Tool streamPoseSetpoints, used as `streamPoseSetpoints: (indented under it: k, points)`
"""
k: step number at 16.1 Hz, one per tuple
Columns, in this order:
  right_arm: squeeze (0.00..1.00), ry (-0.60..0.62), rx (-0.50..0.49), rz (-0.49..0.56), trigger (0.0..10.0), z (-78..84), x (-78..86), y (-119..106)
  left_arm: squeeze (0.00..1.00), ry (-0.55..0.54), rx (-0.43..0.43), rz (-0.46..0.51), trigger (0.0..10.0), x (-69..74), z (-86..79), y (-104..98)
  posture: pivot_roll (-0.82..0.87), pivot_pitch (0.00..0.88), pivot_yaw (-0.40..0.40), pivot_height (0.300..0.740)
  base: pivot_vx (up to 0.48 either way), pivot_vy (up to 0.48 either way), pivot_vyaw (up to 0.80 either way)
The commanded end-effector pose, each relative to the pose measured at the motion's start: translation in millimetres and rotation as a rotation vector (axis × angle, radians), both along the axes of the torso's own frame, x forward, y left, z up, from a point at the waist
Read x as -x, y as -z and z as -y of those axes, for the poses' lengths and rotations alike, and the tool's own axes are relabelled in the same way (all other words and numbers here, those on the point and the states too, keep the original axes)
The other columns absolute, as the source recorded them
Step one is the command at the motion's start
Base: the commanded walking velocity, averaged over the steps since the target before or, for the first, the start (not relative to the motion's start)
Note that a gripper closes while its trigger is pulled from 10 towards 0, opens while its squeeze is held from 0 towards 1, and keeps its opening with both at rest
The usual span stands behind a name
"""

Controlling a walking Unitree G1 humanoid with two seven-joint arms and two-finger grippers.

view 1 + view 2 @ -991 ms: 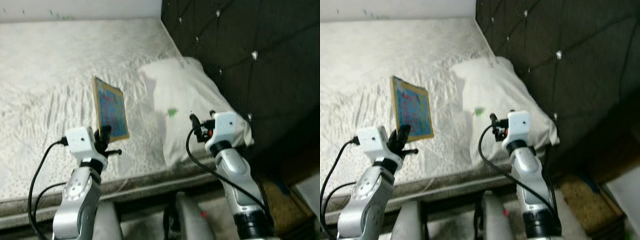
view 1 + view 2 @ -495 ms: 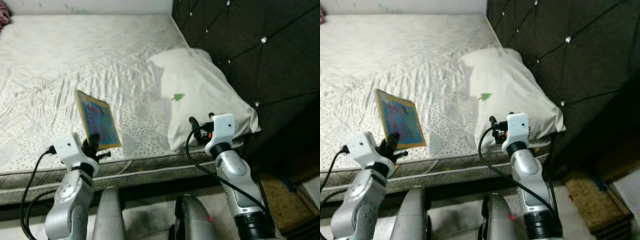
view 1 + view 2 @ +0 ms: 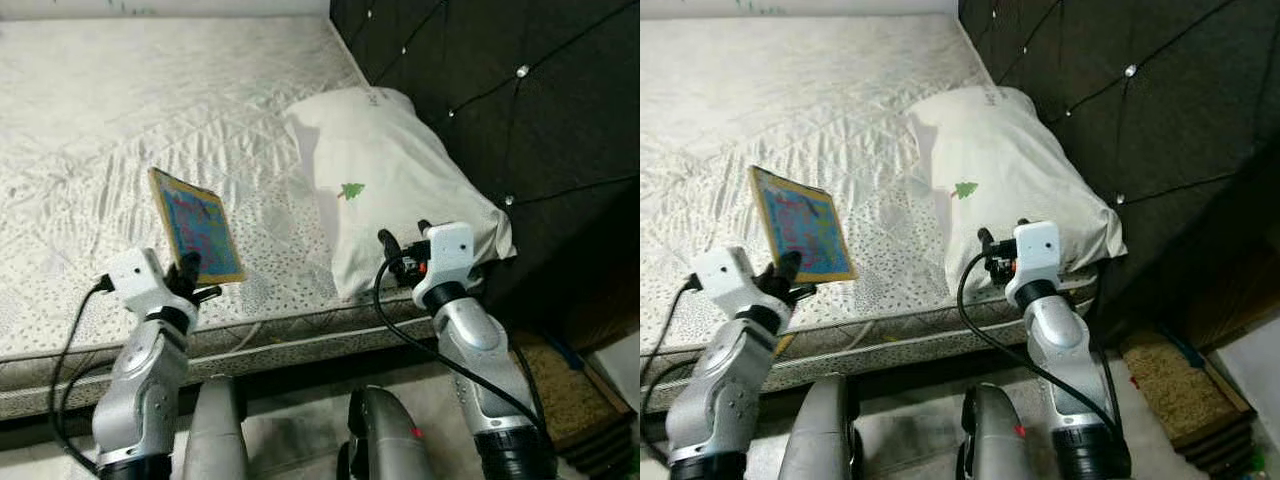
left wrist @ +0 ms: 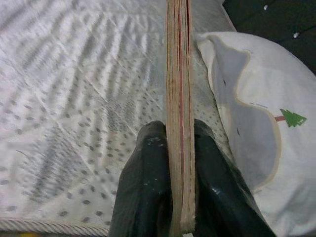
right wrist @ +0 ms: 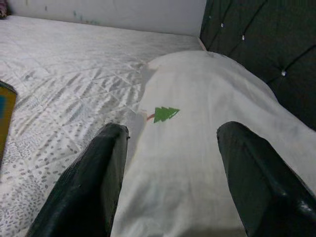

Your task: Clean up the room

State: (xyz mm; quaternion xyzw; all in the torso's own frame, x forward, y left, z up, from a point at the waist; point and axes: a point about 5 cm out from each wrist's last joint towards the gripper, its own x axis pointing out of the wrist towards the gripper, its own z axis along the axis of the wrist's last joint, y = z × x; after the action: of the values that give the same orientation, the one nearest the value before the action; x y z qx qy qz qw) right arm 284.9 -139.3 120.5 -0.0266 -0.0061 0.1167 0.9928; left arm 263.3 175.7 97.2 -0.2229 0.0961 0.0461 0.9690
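the left gripper holds a thin, flat picture book with a blue cover and yellow border by its lower edge, its two black fingers pinching the book between them. the book stands almost upright, tilted a little, above the near part of the white quilted mattress, close to the bed's front edge. from the left wrist view the book is seen edge-on, a narrow stack of tan pages with a red line, running straight up between the two fingers.

to the right of the book lies a white pillow with a small green tree print, resting on the mattress against the dark tufted headboard with shiny buttons. the book and the pillow are apart, with a strip of dotted mattress between them.

the right gripper hovers at the near end of the pillow, by the bed's front edge, its fingers spread wide and holding nothing. in the right wrist view the green tree print sits between the two spread fingers, further along the pillow.

a black cable loops from each silver arm. beside the bed, at the lower right, a low bedside stand with a brown top stands on the floor.
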Motion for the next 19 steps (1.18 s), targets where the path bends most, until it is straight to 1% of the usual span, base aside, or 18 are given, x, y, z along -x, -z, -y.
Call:
streamPoseSetpoints:
  k: [1, 3, 4, 5, 7, 8, 9, 10, 12, 14, 16, 17, 19]
  points:
    - [0.00, 0.004, 0.006, -0.008, 10.0, 6.1, 4.1, -2, 0.00, 0.001, 0.021, 0.014, 10.0, -3.2, 2.3, -3, -0.11, 0.145, -0.057, 0.619, 0.000, 0.000, 0.00]
    - [0.00, 0.006, 0.026, -0.021, 10.0, 13.6, 11.7, -1, 0.00, 0.003, 0.043, 0.013, 10.0, -7.2, 5.6, -1, -0.13, 0.166, -0.069, 0.619, 0.000, 0.000, 0.00]
    - [0.00, 0.004, 0.039, -0.033, 10.0, 18.0, 19.4, -2, 0.00, 0.005, 0.074, 0.011, 10.0, -13.4, 7.7, 0, -0.15, 0.179, -0.078, 0.619, 0.000, 0.000, 0.00]
    - [0.00, -0.015, 0.051, -0.039, 10.0, 18.5, 25.6, -4, 0.00, 0.014, 0.105, 0.008, 10.0, -20.2, 9.4, 1, -0.17, 0.195, -0.092, 0.619, 0.000, 0.000, 0.00]
    - [0.00, -0.031, 0.056, -0.052, 10.0, 20.4, 33.0, -7, 0.00, 0.020, 0.136, -0.001, 10.0, -26.9, 12.7, 3, -0.20, 0.211, -0.106, 0.619, 0.000, 0.000, 0.00]
    - [0.00, -0.057, 0.066, -0.059, 10.0, 20.7, 39.9, -10, 0.00, 0.033, 0.145, -0.004, 10.0, -35.1, 15.5, 5, -0.22, 0.225, -0.119, 0.604, 0.000, 0.000, 0.00]
    - [0.00, -0.065, 0.074, -0.073, 10.0, 22.7, 46.0, -11, 0.00, 0.039, 0.161, 0.000, 10.0, -40.1, 19.2, 5, -0.23, 0.238, -0.128, 0.584, 0.000, 0.000, 0.00]
    - [0.00, -0.066, 0.079, -0.078, 10.0, 23.4, 47.8, -11, 0.00, 0.044, 0.168, -0.002, 10.0, -41.9, 21.3, 5, -0.23, 0.243, -0.132, 0.579, 0.000, 0.000, 0.00]
    - [0.00, -0.070, 0.085, -0.092, 10.0, 23.9, 51.7, -14, 0.00, 0.074, 0.185, -0.009, 10.0, -50.0, 28.5, 7, -0.25, 0.256, -0.138, 0.574, 0.000, 0.000, 0.00]
    - [0.00, -0.076, 0.106, -0.105, 10.0, 26.2, 55.2, -16, 0.00, 0.099, 0.215, -0.032, 10.0, -54.4, 31.1, 13, -0.26, 0.264, -0.137, 0.574, 0.000, 0.000, 0.00]
    - [0.00, -0.074, 0.103, -0.108, 10.0, 26.1, 56.5, -16, 0.00, 0.110, 0.233, -0.036, 10.0, -56.0, 32.6, 14, -0.26, 0.266, -0.137, 0.574, 0.000, 0.000, 0.00]
    - [0.00, -0.075, 0.097, -0.113, 10.0, 25.3, 57.8, -16, 0.00, 0.139, 0.274, -0.038, 10.0, -59.6, 39.3, 14, -0.26, 0.266, -0.137, 0.570, 0.000, 0.000, 0.00]
    - [0.00, -0.079, 0.092, -0.116, 10.0, 23.6, 58.4, -16, 0.00, 0.190, 0.309, -0.047, 10.0, -63.8, 51.3, 11, -0.26, 0.260, -0.135, 0.550, 0.000, 0.000, 0.00]
